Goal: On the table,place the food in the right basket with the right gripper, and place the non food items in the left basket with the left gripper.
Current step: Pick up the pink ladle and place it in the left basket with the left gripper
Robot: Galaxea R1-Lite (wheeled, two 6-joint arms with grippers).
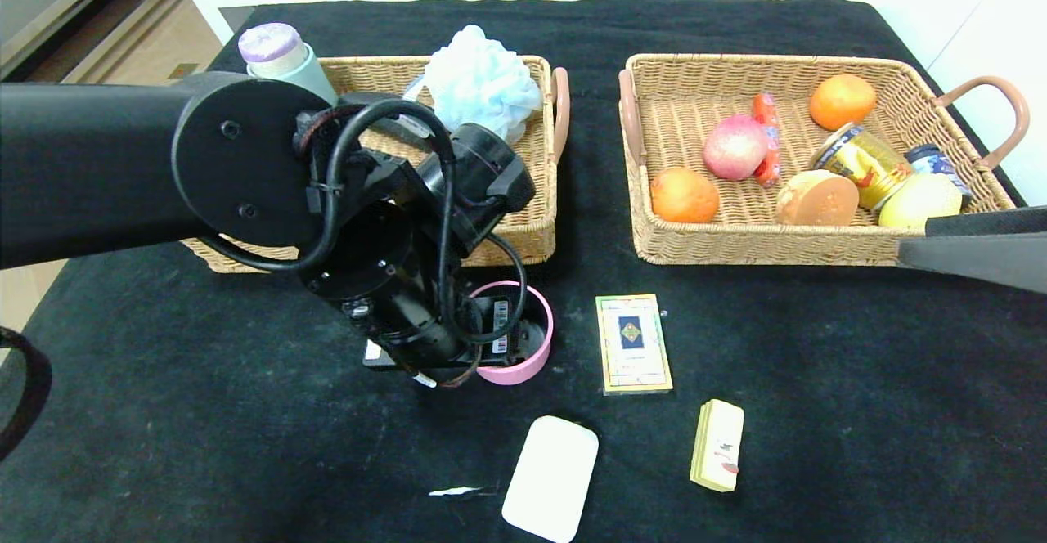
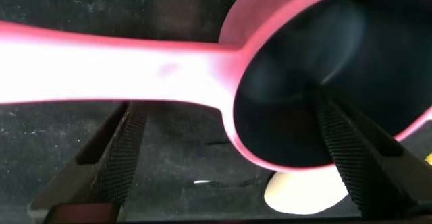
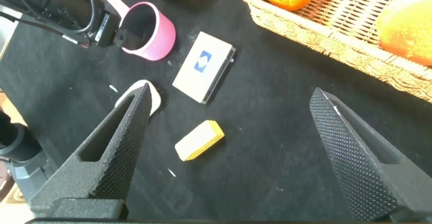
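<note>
The pink saucepan [image 1: 523,338] is stood on the black surface [image 1: 818,412] just in front of the left basket [image 1: 532,224]. The left gripper [image 2: 229,163] is lowered right over it, far nearer than the right gripper [image 3: 236,156], which is held out by the right basket [image 1: 646,232]. In the left wrist view the pan's handle is seen lying across the gap between the fingers [image 2: 121,156], one finger to each side of where handle meets bowl. Both fingers are spread wide and nothing is pinched. The right fingers [image 3: 337,150] are likewise spread and empty. A close on the handle looks like the next call.
</note>
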